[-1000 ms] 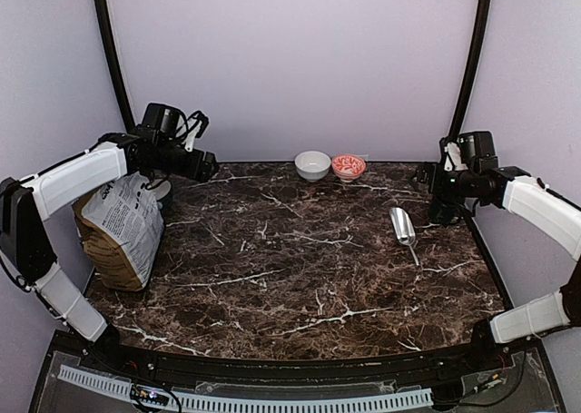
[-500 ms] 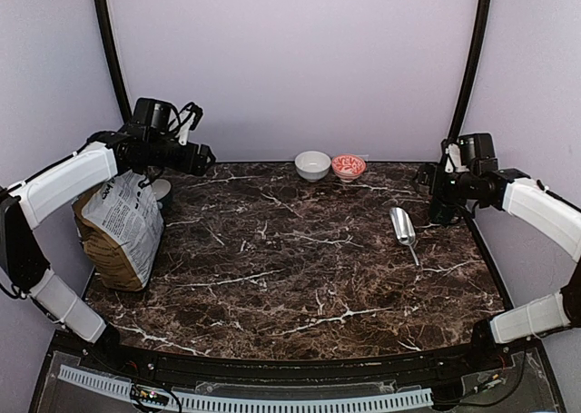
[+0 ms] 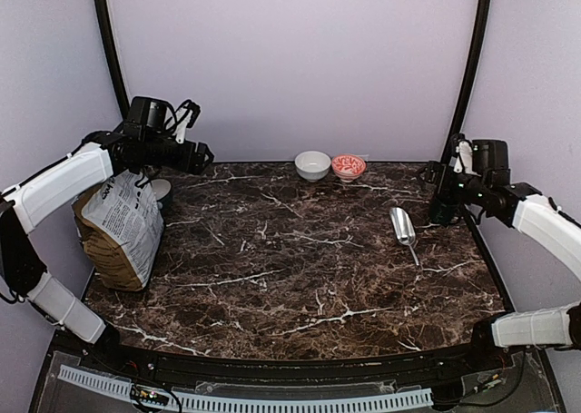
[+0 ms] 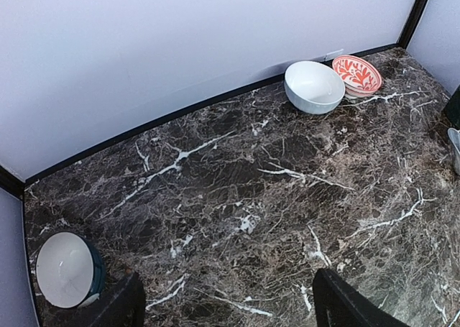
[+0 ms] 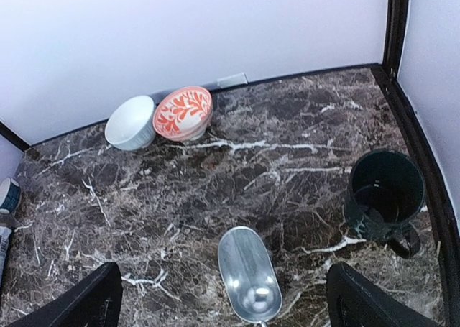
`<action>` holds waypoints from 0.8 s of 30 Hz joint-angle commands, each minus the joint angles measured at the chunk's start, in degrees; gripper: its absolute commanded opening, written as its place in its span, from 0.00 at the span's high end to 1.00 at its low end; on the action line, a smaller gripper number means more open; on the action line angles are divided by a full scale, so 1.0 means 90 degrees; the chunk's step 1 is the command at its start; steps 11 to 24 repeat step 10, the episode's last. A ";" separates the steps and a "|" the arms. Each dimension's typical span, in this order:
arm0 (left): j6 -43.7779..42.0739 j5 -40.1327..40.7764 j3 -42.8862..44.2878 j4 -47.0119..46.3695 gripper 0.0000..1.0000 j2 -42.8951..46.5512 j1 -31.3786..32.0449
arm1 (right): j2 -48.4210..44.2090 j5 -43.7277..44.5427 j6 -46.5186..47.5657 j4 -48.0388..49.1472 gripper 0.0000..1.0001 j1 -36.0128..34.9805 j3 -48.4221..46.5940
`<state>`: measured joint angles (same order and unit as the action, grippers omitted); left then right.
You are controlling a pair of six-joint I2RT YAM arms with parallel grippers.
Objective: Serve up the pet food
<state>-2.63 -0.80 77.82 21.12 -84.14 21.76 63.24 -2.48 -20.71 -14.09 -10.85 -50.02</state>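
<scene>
Top external view, near to far: at the counter's (image 3: 300,286) near edge both arms rise from their bases with nothing in hand.

At 9 o'clock the pet food (image 3: 120,233), a crumpled tan sack with a printed white panel, sits at the counter's left edge under the left arm. Whether its top is open cannot be told.

At 3 o'clock a silver scoop (image 3: 402,224) lies flat and empty, with a dark green mug (image 3: 442,209) just beyond it at 2 o'clock.

The left gripper (image 4: 226,287) hangs above the 10 o'clock corner with its jaws spread wide and nothing between them, near a teal-sided bowl (image 4: 68,269). The right gripper (image 5: 224,280) is likewise wide open and empty, poised over the scoop.

At 12 o'clock, against the back wall, a white bowl (image 3: 312,164) and a red-patterned bowl (image 3: 349,166) touch side by side, and no food shows in either.

By these signs the serving has barely begun. The sack appears untouched, and scooping and filling a bowl all remain to be done.

The counter is dark brown marble veined in white. Plain pale lilac walls enclose it on three sides, with black posts curving up at the rear corners.
</scene>
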 commanded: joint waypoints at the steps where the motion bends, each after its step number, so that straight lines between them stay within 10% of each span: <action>1: -0.0127 0.0082 -0.0086 0.0010 0.18 0.0228 0.0020 | -0.0326 -0.0038 0.0116 0.0979 0.01 -0.0044 0.0124; 24: -0.0132 0.0066 -0.0084 0.0008 0.18 0.0254 0.0015 | -0.0583 0.0076 0.0061 0.1386 0.01 -0.0044 0.0210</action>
